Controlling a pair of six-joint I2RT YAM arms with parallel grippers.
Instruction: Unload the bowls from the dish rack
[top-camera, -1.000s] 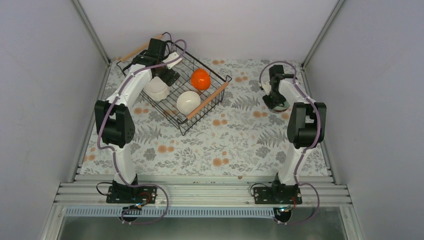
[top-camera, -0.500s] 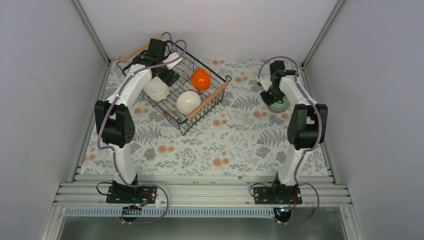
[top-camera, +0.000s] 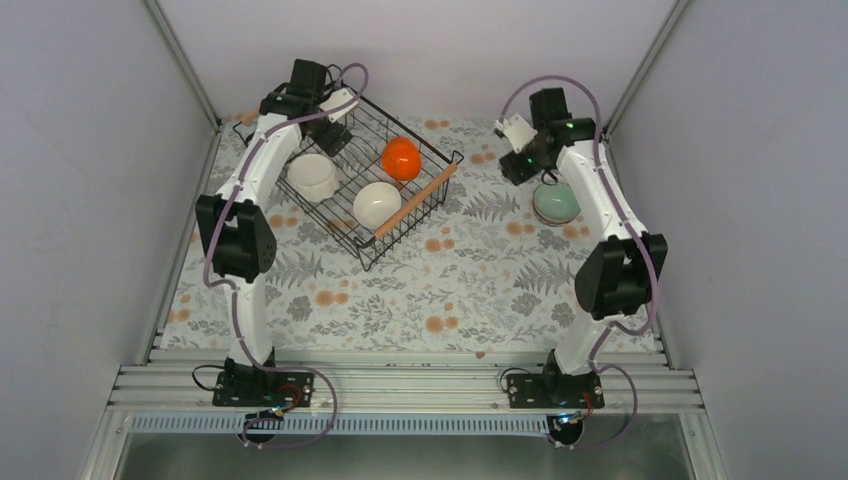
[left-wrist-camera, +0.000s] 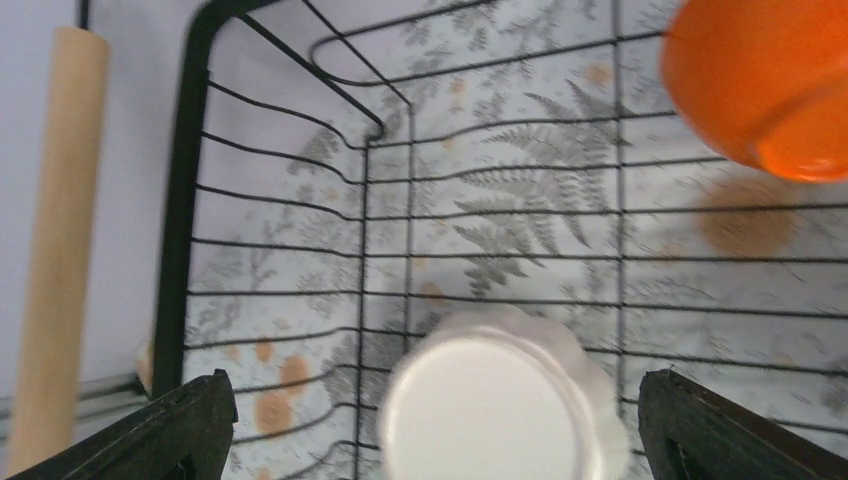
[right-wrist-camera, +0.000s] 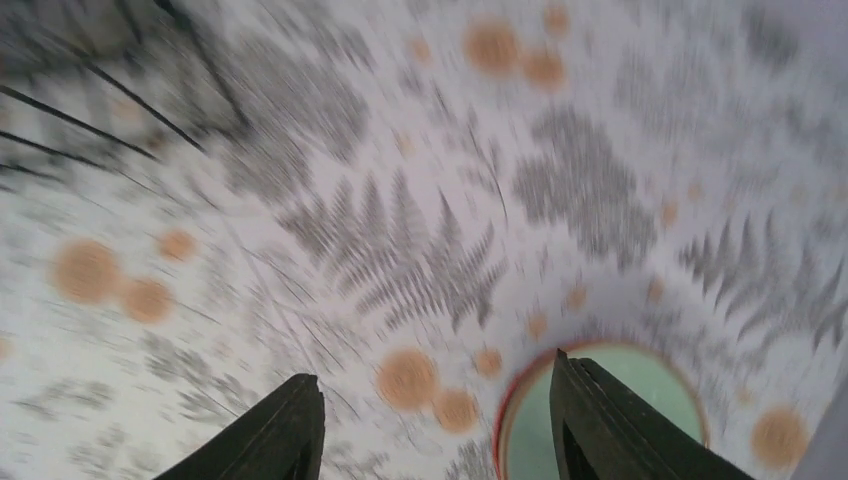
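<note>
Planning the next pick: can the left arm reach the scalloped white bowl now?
Probably yes: the open left gripper hangs over the scalloped white bowl, nothing between them; the orange bowl sits apart.

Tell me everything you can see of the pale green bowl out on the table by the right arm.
The pale green bowl is small, round and glossy, ceramic by its look, with a thin reddish-brown rim in the right wrist view. It sits alone on the floral tablecloth at the far right, outside the dish rack. The open right gripper hangs beside it, gripping nothing and apparently not touching it.
</note>
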